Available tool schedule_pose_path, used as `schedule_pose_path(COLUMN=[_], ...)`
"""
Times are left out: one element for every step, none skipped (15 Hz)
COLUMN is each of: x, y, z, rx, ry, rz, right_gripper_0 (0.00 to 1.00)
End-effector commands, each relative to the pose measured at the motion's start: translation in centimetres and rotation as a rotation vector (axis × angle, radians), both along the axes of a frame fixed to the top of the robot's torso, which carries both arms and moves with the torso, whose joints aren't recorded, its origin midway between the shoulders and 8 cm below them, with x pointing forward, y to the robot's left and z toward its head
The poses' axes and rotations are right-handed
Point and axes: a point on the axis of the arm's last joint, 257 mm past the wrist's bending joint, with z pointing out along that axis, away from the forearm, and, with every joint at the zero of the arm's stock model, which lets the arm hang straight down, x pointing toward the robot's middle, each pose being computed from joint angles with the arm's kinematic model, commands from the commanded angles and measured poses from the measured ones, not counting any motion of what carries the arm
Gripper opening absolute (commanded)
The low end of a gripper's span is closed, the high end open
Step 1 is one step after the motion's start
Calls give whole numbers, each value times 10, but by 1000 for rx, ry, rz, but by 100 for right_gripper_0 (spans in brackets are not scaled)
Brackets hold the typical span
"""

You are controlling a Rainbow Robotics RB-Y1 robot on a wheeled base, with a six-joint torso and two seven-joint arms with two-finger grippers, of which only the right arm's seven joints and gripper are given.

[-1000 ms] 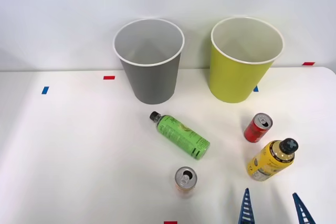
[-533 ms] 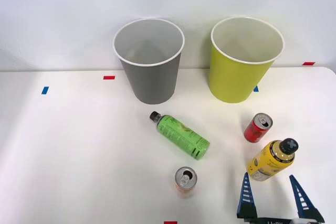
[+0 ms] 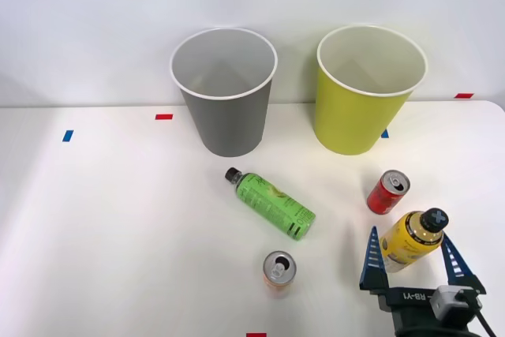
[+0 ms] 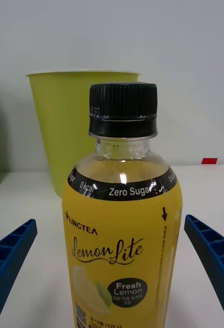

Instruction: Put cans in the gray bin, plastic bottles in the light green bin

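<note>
Front view: the right gripper (image 3: 411, 262) stands spread, one finger each side of the upright yellow bottle (image 3: 410, 240), not yet pinching, just below the red can (image 3: 387, 192), probably lining up a grasp.

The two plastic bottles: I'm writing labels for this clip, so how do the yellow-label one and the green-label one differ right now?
The yellow-label bottle stands upright, while the green-label bottle lies on its side. The yellow-label bottle sits between the open jaws of the right gripper; the green-label bottle lies apart from it, nearer the gray bin. The labels differ, yellow against bright green. Both have black caps and rest on the white table.
</note>
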Motion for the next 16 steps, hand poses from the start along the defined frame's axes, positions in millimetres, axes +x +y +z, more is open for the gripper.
schedule_pose_path(x=[12, 16, 18, 20, 20, 20, 20, 20, 20, 20, 21, 21, 21, 20, 21, 20], y=[-2, -5, -6, -6, -6, -6, -6, -7, -7, -7, -6, -6, -5, -5, -4, -4], z=[0, 2, 3, 4, 4, 4, 3, 3, 3, 3, 4, 4, 4, 5, 6, 8], rx=[-2, -9, -13, -11, -11, -13, -17, -15, -12, -12, -8, -5, -7, -12, -16, -25], ry=[12, 7, 8, 7, 7, 8, 8, 8, 10, 8, 7, 7, 6, 3, 0, -3], rz=[5, 2, 2, 4, 3, 3, 3, 3, 0, -1, -4, -5, -6, -6, -6, -8], right_gripper_0=[100, 100, 100, 100, 100, 100, 73, 18, 5, 3, 2, 1, 1, 0, 0, 0])
